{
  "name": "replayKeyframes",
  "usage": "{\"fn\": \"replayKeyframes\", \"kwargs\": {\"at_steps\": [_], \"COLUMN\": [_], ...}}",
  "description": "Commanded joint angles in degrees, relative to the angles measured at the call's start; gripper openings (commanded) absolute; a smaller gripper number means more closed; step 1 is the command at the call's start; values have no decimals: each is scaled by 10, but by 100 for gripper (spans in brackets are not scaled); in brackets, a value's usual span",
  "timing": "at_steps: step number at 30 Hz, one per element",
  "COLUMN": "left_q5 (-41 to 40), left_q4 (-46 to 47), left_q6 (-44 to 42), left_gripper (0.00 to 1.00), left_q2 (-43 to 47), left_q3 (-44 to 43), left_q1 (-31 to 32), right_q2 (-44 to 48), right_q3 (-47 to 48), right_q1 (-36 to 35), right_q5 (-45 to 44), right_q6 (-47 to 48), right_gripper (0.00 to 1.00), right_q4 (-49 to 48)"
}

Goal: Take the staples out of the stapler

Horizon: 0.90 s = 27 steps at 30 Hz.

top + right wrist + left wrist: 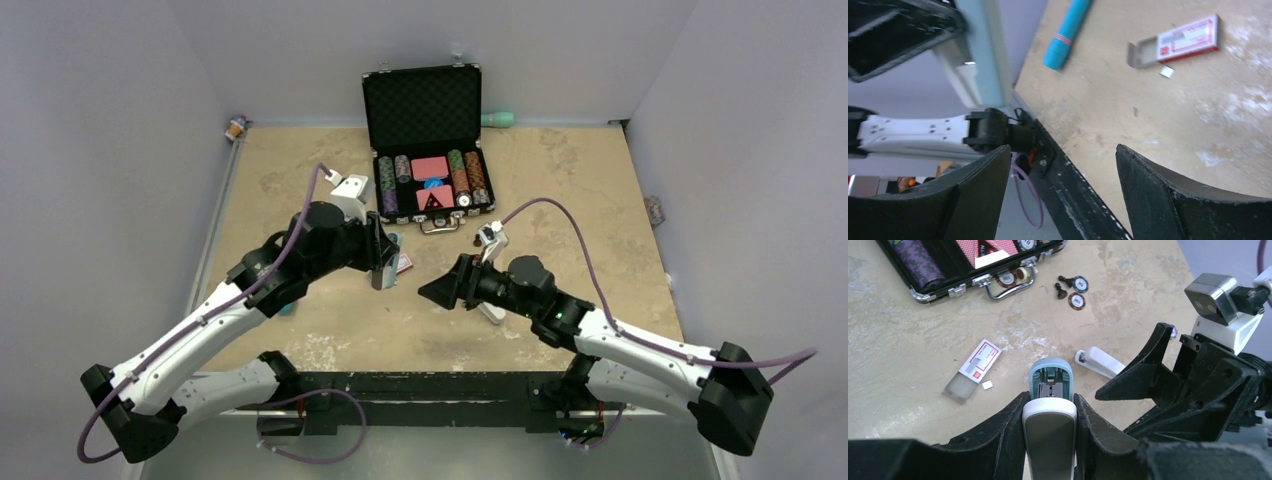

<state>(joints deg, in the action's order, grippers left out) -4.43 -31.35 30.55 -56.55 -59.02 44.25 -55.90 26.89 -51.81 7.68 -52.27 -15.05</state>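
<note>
My left gripper [1049, 396] is shut on the stapler [1049, 420], held off the table. It has a white and grey top and a light blue base, and its front end [1050, 376] shows a dark channel. In the top view the left gripper [383, 262] faces my right gripper [437, 291], a short gap apart. The right gripper [1062, 150] stands open with nothing between its fingers. The stapler's pale blue side [990, 55] is at its upper left. A small silvery piece [987, 384], perhaps a strip of staples, lies on the table.
A red and white staple box [979, 365], half slid open, lies beside the silvery piece. A white oblong part [1100, 362] rests near my right gripper. An open poker chip case [430, 180] stands at the back, with loose chips [1075, 292] nearby. A blue pen [1068, 32] lies left.
</note>
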Motion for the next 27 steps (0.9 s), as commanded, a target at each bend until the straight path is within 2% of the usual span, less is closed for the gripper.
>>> {"fn": "replayKeyframes", "kwargs": {"at_steps": [1, 7, 11, 18, 27], "left_q5": [48, 153, 202, 260, 295], "left_q4": [24, 53, 73, 114, 204], "left_q6": [13, 35, 56, 99, 160], "left_gripper": [0, 0, 0, 0, 0], "left_q2": [48, 96, 121, 147, 155], "left_q3": [-7, -5, -13, -22, -2], "left_q1": [-6, -14, -15, -15, -15], "right_q2": [56, 87, 105, 84, 31], "right_q3": [-4, -15, -13, 29, 95], "right_q1": [-3, -3, -5, -16, -78], "right_q5": [64, 158, 178, 190, 153], "right_q6": [44, 53, 55, 70, 95], "right_gripper": [81, 81, 81, 85, 85], "right_q4": [-79, -195, -247, -259, -280]}}
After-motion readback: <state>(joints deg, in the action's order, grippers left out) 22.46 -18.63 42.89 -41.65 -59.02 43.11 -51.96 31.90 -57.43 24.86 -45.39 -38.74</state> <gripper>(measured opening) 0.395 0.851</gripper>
